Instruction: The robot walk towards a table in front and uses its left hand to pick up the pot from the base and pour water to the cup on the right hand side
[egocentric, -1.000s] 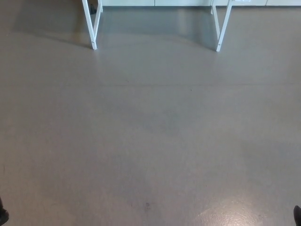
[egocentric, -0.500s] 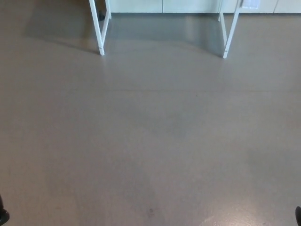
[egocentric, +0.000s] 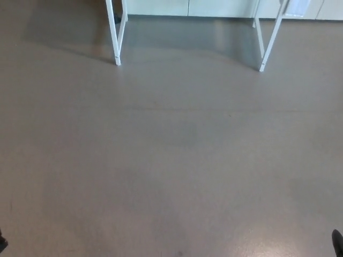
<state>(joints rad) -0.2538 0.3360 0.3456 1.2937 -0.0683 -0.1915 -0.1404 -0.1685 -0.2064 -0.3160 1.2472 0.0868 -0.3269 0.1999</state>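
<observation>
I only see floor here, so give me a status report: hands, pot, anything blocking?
Both hands mostly out of view. Pot and cup not in sight; only white table legs ahead. Grey floor between shows no obstacle.

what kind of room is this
Probably an indoor lab or workshop: a smooth grey floor, two white metal table legs, and pale cabinet fronts along the far wall.
</observation>
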